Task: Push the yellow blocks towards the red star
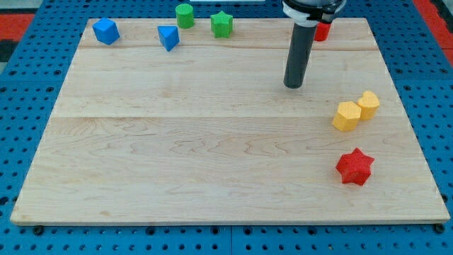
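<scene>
On pale wood-grain counter (177, 142): my tip (293, 86) up-left of two touching yellow blocks (347, 116) (368, 104); red star (354, 167) below. No claw fitted.

Two blue blocks (105, 31) (168, 37), a green cylinder (185, 15) and a green star (221, 24) line the wooden board's (177, 142) top edge.

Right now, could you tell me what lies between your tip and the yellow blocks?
Only bare board in the camera view: my tip stands up-left of the yellow blocks.
</scene>
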Available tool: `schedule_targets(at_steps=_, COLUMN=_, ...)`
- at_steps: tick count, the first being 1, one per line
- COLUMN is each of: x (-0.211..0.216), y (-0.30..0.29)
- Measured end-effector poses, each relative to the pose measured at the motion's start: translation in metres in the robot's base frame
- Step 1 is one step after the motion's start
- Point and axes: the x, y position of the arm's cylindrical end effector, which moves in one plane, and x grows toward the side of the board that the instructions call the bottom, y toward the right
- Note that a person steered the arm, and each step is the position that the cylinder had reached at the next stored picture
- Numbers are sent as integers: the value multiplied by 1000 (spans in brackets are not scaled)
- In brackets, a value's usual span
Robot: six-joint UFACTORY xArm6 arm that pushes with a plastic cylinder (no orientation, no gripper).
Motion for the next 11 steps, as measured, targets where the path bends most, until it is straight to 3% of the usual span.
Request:
schedule_targets(at_steps=3, x=-46, y=13)
schedule_targets(at_steps=4, x=-51, y=49)
schedule_targets(at_steps=6, x=-2, y=152)
schedule_targets(at_steps=7, x=21, y=164)
schedule_targets(at_steps=11, x=84, y=89)
